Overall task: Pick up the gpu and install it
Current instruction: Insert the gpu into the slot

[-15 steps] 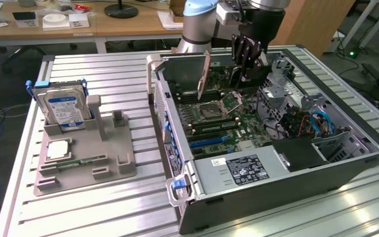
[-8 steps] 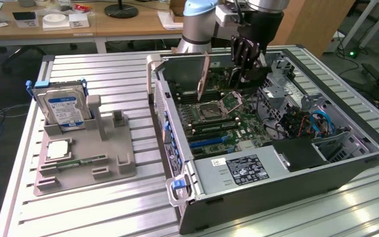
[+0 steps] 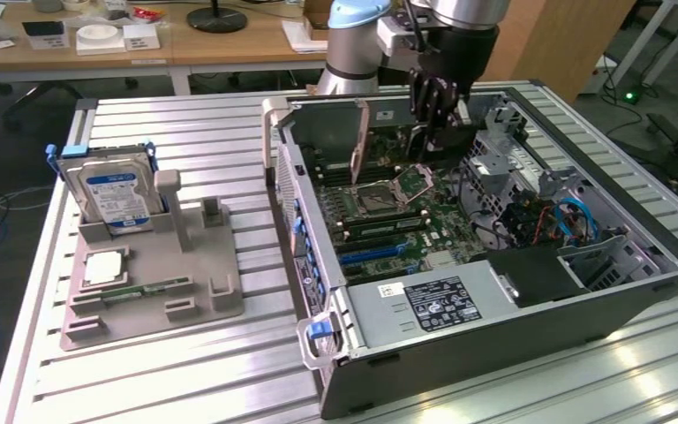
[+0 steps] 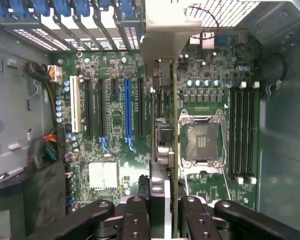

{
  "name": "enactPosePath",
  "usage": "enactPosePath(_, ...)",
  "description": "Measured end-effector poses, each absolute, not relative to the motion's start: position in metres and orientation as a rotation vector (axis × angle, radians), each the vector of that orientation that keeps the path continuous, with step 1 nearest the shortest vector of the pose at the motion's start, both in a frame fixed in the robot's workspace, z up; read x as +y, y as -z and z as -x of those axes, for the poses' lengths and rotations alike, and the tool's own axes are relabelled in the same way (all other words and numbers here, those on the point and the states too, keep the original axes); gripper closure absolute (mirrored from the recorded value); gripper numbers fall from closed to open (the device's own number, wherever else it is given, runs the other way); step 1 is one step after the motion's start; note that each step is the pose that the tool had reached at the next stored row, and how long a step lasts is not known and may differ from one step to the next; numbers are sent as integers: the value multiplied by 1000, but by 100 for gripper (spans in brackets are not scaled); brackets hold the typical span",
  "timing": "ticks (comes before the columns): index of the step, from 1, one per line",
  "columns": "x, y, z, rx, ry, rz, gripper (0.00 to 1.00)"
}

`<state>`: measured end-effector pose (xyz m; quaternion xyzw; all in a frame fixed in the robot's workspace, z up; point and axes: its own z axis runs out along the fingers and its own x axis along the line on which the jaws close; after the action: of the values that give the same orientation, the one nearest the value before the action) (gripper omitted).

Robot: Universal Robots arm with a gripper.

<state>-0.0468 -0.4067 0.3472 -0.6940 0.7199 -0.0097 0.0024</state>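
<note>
You are holding the gpu (image 4: 165,145) on edge above the motherboard (image 4: 115,165) inside the computer case (image 3: 528,340), pincer (image 4: 162,205) clenched on it, so be keeping it upright and parallel to the slots (image 4: 140,107) while lowering.

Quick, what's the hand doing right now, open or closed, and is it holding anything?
Hand: closed, holding the gpu edge-on above the motherboard.
</note>
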Motion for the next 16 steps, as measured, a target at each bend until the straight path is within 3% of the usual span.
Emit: enactPosePath(16,-421,-329,55,2280,28,2159,72)
